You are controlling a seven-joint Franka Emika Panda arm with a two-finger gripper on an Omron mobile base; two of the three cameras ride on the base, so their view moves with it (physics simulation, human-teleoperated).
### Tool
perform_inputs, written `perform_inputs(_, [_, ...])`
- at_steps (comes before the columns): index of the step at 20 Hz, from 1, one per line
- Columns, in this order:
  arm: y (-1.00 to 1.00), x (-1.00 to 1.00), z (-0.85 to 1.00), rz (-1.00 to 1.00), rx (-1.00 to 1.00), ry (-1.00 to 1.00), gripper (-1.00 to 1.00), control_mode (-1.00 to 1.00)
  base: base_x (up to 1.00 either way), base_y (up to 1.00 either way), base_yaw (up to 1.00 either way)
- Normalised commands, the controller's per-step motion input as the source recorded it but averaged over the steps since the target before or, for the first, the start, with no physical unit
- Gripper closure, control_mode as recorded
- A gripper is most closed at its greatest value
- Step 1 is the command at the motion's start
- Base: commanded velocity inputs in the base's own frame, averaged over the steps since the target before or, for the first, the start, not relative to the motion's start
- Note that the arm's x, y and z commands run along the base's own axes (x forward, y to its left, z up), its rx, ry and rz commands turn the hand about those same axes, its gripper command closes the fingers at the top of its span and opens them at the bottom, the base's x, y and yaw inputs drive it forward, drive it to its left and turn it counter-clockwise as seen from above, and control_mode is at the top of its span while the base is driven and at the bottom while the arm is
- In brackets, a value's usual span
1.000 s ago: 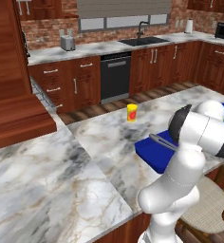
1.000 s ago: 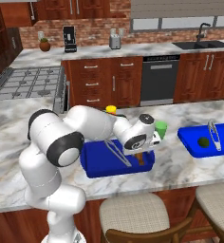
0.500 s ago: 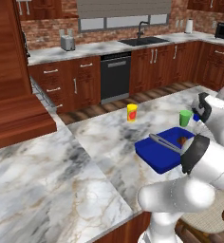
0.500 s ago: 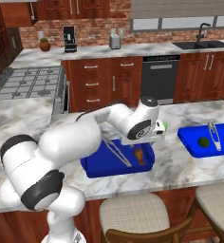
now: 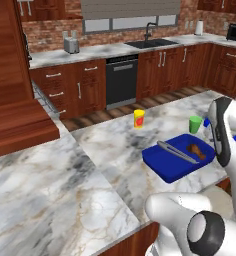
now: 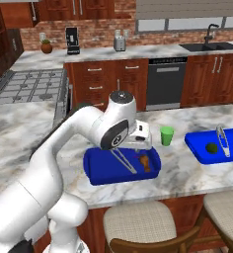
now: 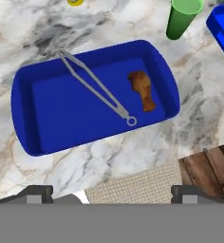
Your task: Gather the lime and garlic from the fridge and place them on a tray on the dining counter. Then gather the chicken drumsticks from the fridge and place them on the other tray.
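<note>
One chicken drumstick (image 7: 143,89) lies at the right end of a blue tray (image 7: 42,143) on the marble desk (image 7: 133,156), beside grey tongs (image 7: 96,88); the jaws hang wide open and empty above; what appears to be the lime (image 6: 213,147) sits in the second tray (image 6: 193,143); a green cup (image 6: 167,135) stands between the trays.

arm (image 6: 84,133): glossy white rounded links | joints: dark grey rings | finger tips (image 7: 38,193): dark

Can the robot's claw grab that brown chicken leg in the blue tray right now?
Probably yes. The claw is open above the blue tray, and nothing covers the reddish-brown drumstick; the grey metal tongs lie beside it.
</note>
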Motion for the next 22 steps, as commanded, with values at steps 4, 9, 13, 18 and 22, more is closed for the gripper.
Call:
perform_inputs(4, [1.0,-1.0,0.58,-0.15,0.01,-0.37,-1.0,-1.0,0.0,0.0,0.0])
perform_inputs(9, [0.98,-0.88,0.99,-0.01,-0.21,-0.34,-1.0,-1.0,0.0,0.0,0.0])
perform_inputs(13, [0.51,-0.71,1.0,0.0,-0.06,-0.16,-1.0,-1.0,0.0,0.0,0.0])
perform_inputs(18, [0.44,-0.67,0.99,0.0,0.04,0.02,-1.0,-1.0,0.0,0.0,0.0])
perform_inputs(22, [0.31,-0.56,0.66,0.0,0.13,0.03,-1.0,-1.0,0.0,0.0,0.0])
